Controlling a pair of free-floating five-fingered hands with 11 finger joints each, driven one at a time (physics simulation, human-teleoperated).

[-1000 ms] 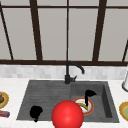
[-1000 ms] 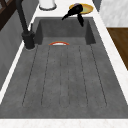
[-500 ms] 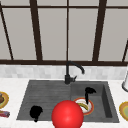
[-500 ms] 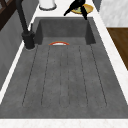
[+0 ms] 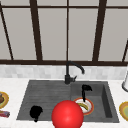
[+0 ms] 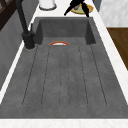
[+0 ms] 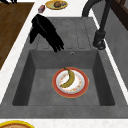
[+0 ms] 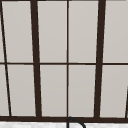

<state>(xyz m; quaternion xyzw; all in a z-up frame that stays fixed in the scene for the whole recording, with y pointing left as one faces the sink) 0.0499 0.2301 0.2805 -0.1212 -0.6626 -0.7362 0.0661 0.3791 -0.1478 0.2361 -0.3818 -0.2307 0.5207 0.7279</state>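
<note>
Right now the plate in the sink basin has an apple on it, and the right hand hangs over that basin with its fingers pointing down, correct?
Not quite. The plate in the sink basin carries a banana, not an apple, as the right side view shows. The rest holds: the right hand hangs over that basin, fingers pointing down.

basin: the deep right basin (image 7: pixel 37 82) has open floor all round the plate (image 7: pixel 56 88) with the banana (image 7: pixel 68 78), walls close on every side
above basin: right hand (image 5: pixel 85 89) hangs over the plate, fingers pointing down, so that way in is partly taken
drainboard: ribbed left part (image 6: pixel 65 80) is bare and wide open
faucet: black faucet (image 5: pixel 71 71) at the back rim, spout arching towards the basin
front edge: red ball (image 5: pixel 67 115) blocks the middle, left hand (image 5: pixel 35 112) just beside it
</note>
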